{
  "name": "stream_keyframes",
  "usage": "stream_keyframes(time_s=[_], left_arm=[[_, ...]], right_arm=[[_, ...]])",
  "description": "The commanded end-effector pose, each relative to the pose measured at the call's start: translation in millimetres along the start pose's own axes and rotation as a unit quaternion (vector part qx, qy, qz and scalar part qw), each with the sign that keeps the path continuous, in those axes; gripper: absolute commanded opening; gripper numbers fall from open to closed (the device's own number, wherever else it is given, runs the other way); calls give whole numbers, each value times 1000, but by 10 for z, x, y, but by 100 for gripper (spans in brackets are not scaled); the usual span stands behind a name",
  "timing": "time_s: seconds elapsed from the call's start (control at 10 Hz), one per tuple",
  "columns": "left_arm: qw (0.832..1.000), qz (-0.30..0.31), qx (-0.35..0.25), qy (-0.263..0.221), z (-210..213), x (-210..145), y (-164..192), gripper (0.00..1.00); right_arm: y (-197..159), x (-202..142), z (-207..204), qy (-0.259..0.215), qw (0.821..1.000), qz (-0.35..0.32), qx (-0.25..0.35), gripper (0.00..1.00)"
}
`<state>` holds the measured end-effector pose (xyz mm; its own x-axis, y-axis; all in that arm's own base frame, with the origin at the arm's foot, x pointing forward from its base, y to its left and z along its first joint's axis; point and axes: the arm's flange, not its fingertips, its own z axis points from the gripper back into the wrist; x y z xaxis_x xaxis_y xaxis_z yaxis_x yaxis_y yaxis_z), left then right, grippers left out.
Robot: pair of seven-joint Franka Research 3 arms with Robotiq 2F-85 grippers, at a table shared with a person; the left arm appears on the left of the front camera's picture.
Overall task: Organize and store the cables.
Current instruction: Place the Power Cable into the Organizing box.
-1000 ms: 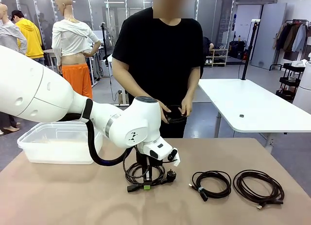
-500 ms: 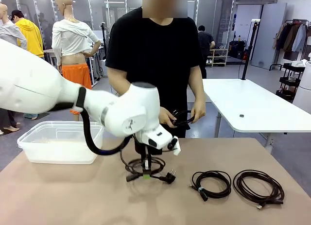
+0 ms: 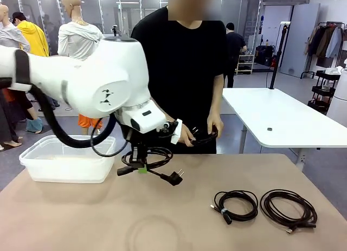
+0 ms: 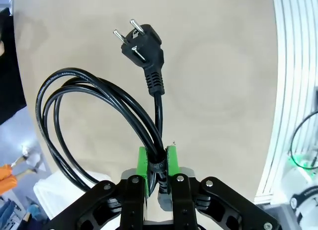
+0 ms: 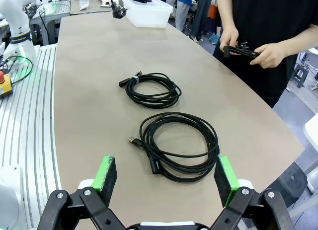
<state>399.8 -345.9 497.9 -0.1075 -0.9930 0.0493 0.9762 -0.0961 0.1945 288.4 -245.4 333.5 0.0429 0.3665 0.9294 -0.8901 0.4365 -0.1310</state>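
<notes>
"Black cables, how many do you count?"

"Four. One coil (image 3: 154,151) (image 4: 74,103) is pinched between my left fingers (image 3: 140,167) (image 4: 158,160), which are clenched on its bundled strands. Its two-pin plug (image 3: 174,178) (image 4: 144,43) dangles, and the coil hangs above the worktop (image 3: 81,218), just beside the clear plastic bin (image 3: 65,168). Two more lie flat on the worktop, near each other but apart: a smaller coil (image 3: 250,212) (image 5: 133,82) and a larger coil (image 3: 267,206) (image 5: 151,160). The fourth cable (image 3: 200,136) (image 5: 243,51) is in the person's hands (image 3: 215,126) (image 5: 268,55) at the far edge."

"Any writing?"

"Pale print on the held coil's cord, too small to read."

"Your arms?"

"My left wrist points its fingers down, and the black hose (image 3: 54,129) loops beneath the arm. My right fingers (image 5: 165,165) are spread wide and grasp nothing. The larger coil lies just ahead of them."
</notes>
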Motion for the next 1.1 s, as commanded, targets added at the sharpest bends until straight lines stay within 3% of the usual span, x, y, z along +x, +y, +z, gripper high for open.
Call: stream_keyframes(time_s=[0.0,0.4,0.5,0.6,0.7,0.8,1.0], left_arm=[[1000,1,-3,6,-35,90,79,0],[1000,1,-3,6,-35,90,79,0],[1000,-4,-8,-1,-93,58,32,18],[999,-37,18,1,25,-257,294,18],[994,-108,-8,-29,85,-628,444,18],[991,-125,43,-25,101,-1032,643,18],[993,-43,109,-6,80,-1856,1148,18]], right_arm=[[9,45,9,4,1000,-13,0,100],[9,45,9,4,1000,-13,0,100],[9,45,9,4,1000,-13,0,100],[9,45,9,4,1000,-13,0,100],[9,45,9,4,1000,-13,0,100],[9,45,9,4,1000,-13,0,100],[9,45,9,4,1000,-13,0,100]])
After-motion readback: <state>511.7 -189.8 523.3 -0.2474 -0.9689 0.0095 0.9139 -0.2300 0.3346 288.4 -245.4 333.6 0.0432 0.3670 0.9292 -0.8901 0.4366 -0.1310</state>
